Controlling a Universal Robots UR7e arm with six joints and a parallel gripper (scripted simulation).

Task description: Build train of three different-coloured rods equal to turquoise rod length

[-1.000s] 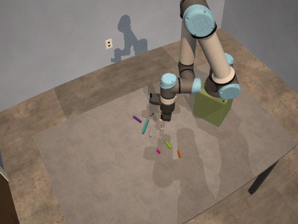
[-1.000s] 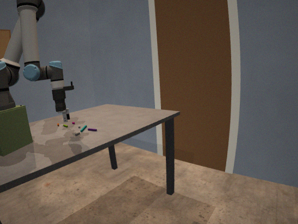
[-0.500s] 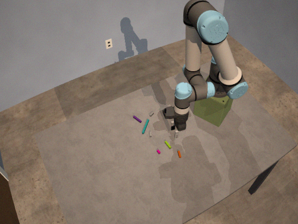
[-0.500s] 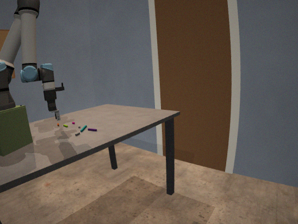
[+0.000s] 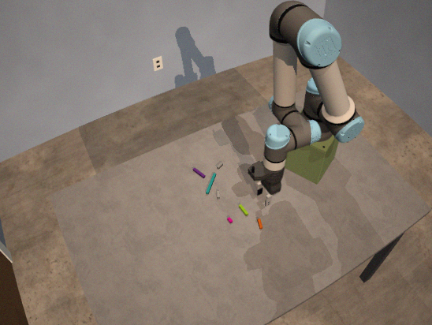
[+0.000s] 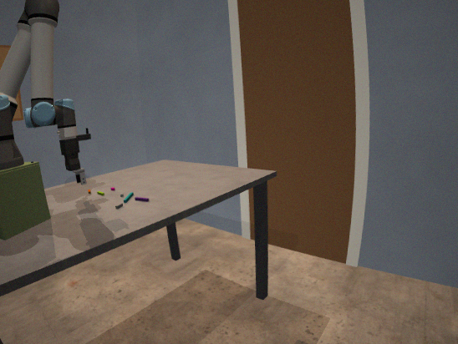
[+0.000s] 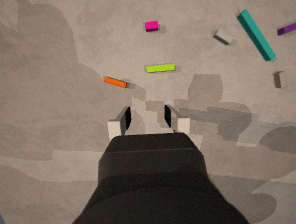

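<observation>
- Across the tabletop (image 5: 158,244) (image 6: 188,179) (image 7: 45,120), from the top view, I see the turquoise rod (image 5: 211,183) (image 6: 129,197) (image 7: 256,35) between the purple rod (image 5: 199,173) (image 6: 141,199) (image 7: 287,28) and one grey rod (image 5: 218,194) (image 6: 121,195) (image 7: 222,37). Another grey rod (image 5: 219,165) (image 6: 119,205) (image 7: 280,79) lies near the turquoise one's upper end. The lime rod (image 5: 243,210) (image 6: 100,193) (image 7: 160,68) sits between the magenta rod (image 5: 230,220) (image 6: 113,189) (image 7: 151,26) and the orange rod (image 5: 260,223) (image 6: 89,191) (image 7: 115,82), all apart.
- From the exterior view, my hand (image 5: 263,196) (image 6: 81,180) (image 7: 147,112) hangs above the tabletop, fingers pointing down, touching no rod.
- Through the wrist view, I have its fingers wide open, with bare tabletop showing between them. Lime and orange lie just beyond the fingertips; purple is cut off at the picture's edge.
</observation>
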